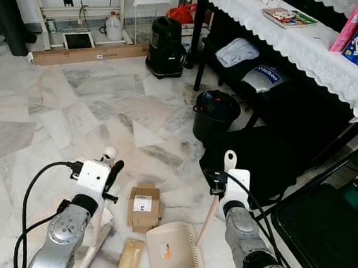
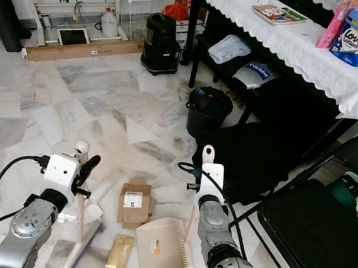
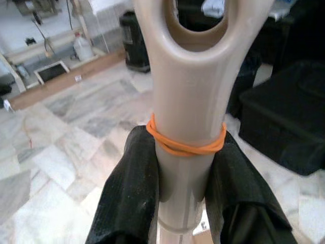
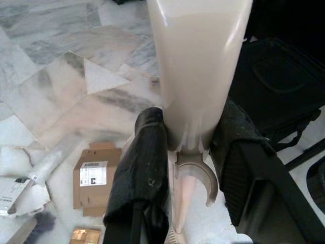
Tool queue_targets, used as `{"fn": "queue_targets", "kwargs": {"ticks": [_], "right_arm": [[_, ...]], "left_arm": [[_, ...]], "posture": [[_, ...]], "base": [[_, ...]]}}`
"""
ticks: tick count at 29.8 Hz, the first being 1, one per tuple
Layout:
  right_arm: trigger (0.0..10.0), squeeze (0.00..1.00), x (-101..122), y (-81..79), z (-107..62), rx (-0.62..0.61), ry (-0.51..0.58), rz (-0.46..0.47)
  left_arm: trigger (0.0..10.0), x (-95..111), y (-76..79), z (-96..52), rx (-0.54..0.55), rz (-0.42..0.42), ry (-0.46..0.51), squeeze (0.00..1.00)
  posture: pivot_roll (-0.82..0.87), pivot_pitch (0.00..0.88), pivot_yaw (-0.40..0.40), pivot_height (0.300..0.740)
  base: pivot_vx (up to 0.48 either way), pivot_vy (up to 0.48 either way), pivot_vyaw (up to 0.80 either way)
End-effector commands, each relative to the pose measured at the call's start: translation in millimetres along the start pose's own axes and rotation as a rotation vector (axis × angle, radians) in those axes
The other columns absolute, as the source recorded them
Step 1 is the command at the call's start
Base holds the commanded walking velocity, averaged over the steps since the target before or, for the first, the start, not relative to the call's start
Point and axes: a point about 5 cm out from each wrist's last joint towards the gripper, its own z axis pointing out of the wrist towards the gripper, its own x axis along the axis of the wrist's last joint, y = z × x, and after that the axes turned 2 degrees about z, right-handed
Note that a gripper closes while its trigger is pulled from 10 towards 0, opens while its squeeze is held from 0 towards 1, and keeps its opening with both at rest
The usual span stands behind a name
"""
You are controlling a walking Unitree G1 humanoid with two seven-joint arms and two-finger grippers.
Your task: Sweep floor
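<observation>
My left gripper (image 1: 109, 175) is shut on the beige broom handle (image 3: 186, 91), just below an orange rubber band (image 3: 185, 146). The broom (image 1: 95, 230) slants down to the marble floor at the lower left. My right gripper (image 4: 193, 140) is shut on the upright beige handle (image 1: 212, 213) of the dustpan (image 1: 169, 252). The pan rests on the floor between my arms. A flattened cardboard box (image 1: 144, 208) lies just beyond the pan. A gold packet (image 1: 131, 257) lies beside it, and a crumpled white wrapper (image 2: 90, 213) is near the broom.
A black bin (image 1: 215, 114) and a black bag (image 1: 259, 161) stand ahead on the right, under a table with a white lace cloth (image 1: 313, 58). A black chair (image 1: 328, 234) is close on the right. A black canister (image 1: 166, 46) and a long carton (image 1: 88, 54) stand further back.
</observation>
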Motion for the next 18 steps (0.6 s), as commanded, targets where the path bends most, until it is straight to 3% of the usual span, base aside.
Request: {"fn": "queue_targets", "kwargs": {"ticks": [1, 4, 6, 12, 18], "right_arm": [[10.0, 0.0, -8, -0.8, -2.7, 0.009, -0.035, -0.012], [10.0, 0.0, -11, 0.1, -3.3, 0.009, -0.046, -0.013], [10.0, 0.0, -14, 2.7, -4.3, 0.005, -0.062, -0.012], [10.0, 0.0, -18, 4.5, -5.4, 0.003, -0.079, -0.012], [10.0, 0.0, -23, 4.5, -6.8, 0.007, -0.102, -0.012]], "left_arm": [[10.0, -14, 5.1, -3.5, -0.022, 0.01, -0.075, 0.0], [10.0, -17, 7.7, -4.1, -0.037, -0.004, -0.095, 0.0], [10.0, -21, 10.4, -4.7, -0.044, -0.071, -0.124, 0.0], [10.0, -24, 7.5, -3.1, -0.01, -0.147, -0.137, 0.0], [10.0, -21, -1.3, 1.9, 0.072, -0.319, -0.118, 0.0]], "posture": [[0.1, 0.082, -0.095, 0.74], [0.1, 0.082, -0.093, 0.74], [0.1, 0.083, -0.092, 0.74], [0.1, 0.084, -0.092, 0.74], [0.09, 0.082, -0.093, 0.74]], "base": [[0.0, 0.0, 0.0], [0.0, 0.0, 0.0], [0.0, 0.0, 0.0], [0.0, 0.0, 0.0], [0.0, 0.0, 0.0]]}}
